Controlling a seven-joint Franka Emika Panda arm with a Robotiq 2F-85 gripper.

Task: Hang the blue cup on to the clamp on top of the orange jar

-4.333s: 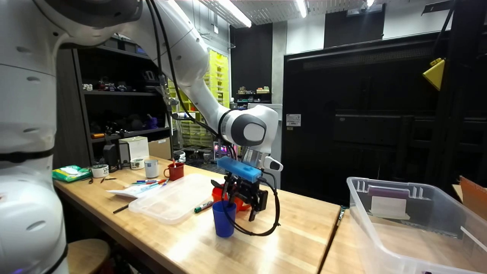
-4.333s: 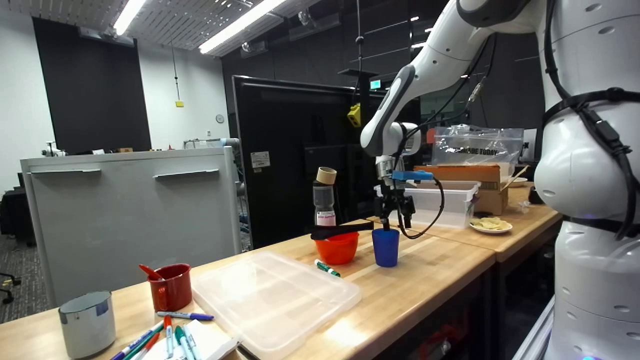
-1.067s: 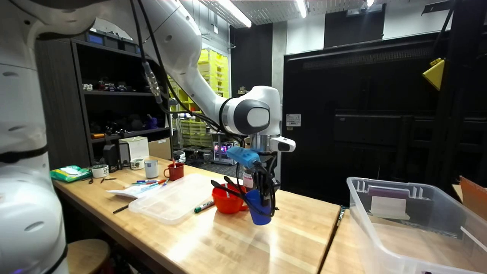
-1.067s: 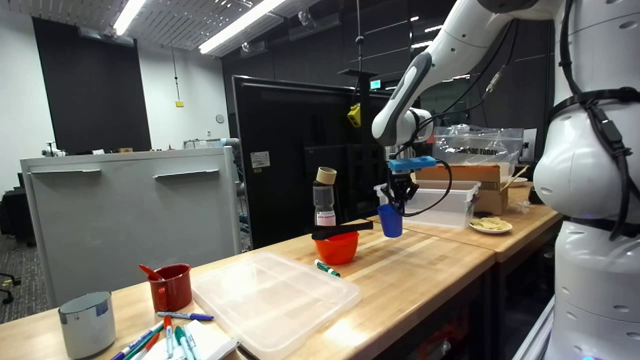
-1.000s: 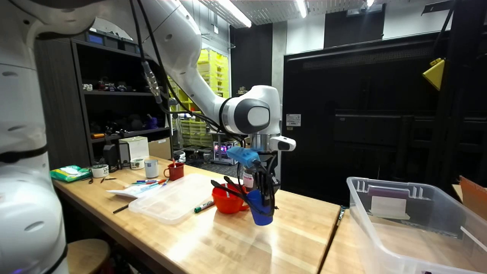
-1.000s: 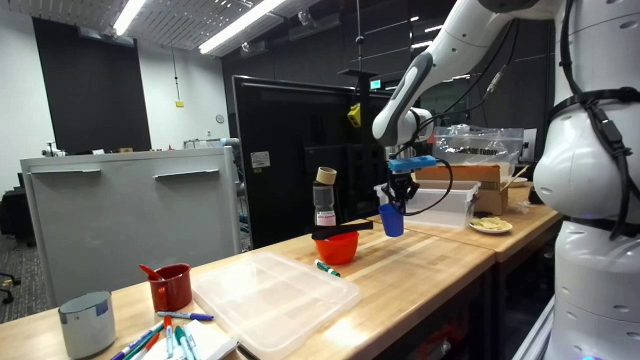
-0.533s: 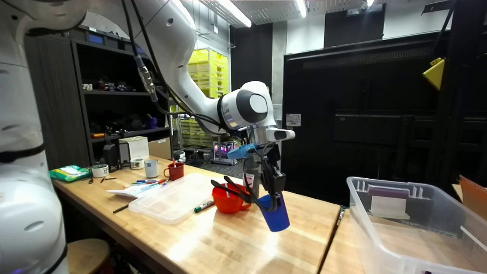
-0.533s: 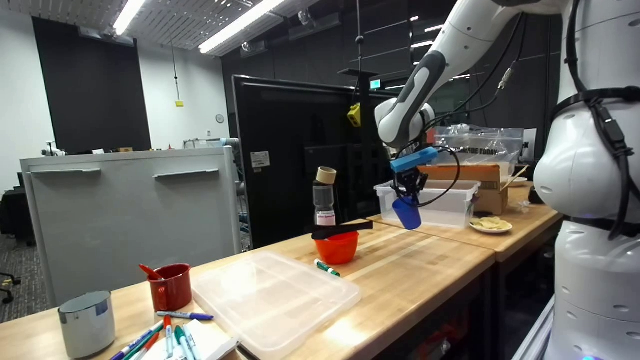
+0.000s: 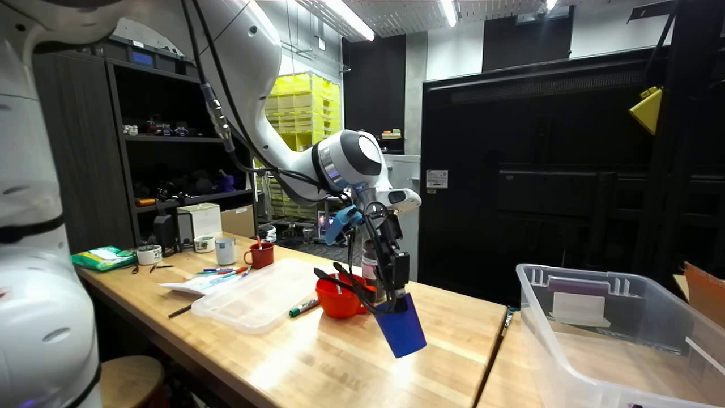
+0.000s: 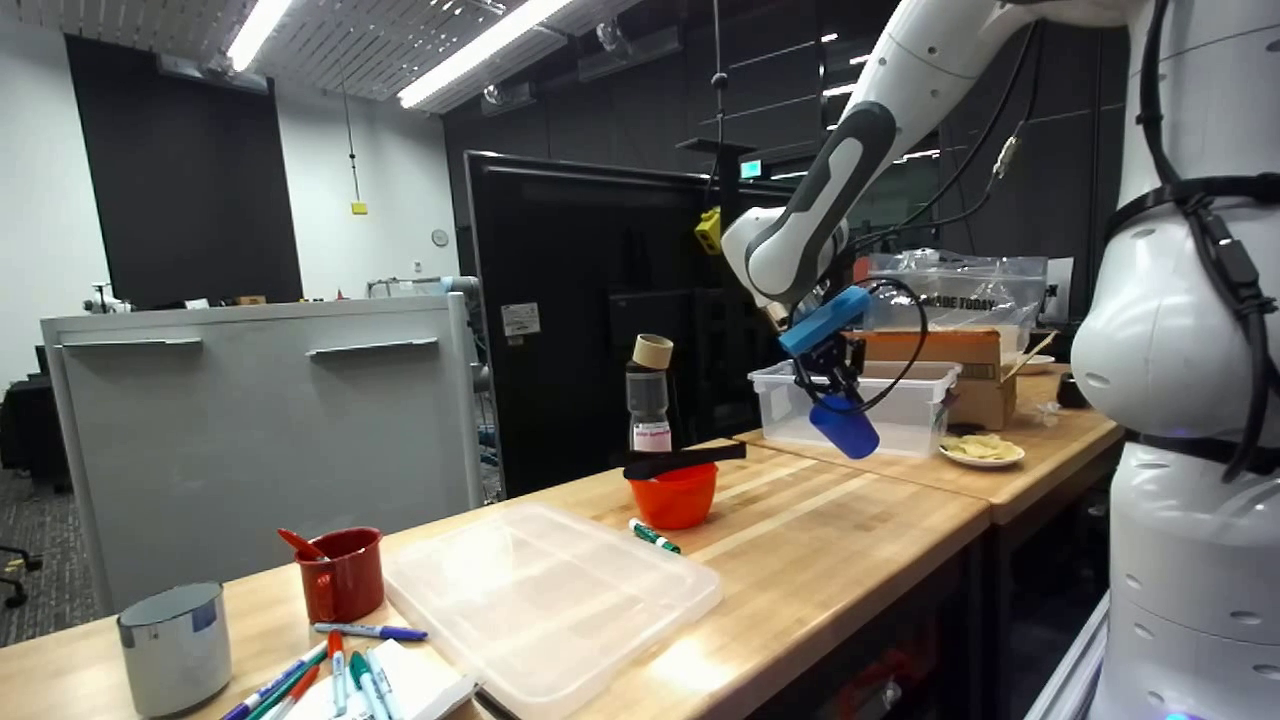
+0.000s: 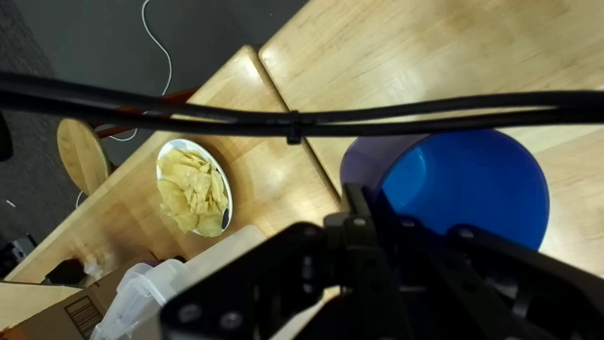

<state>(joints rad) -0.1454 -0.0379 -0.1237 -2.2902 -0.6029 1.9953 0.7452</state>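
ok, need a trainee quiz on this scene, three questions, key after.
1. Pick one: the tapered bright-blue plastic cup in the black two-fingered hand is (a) upright, (b) tilted, (c) upside down.
2. What lies on the light wooden table between the flat translucent plastic lid and the round red-orange container?
3. True or false: the cup is held apart from the long black clamp on top of the container.

Key: 1 b; 2 a green marker pen; 3 true.
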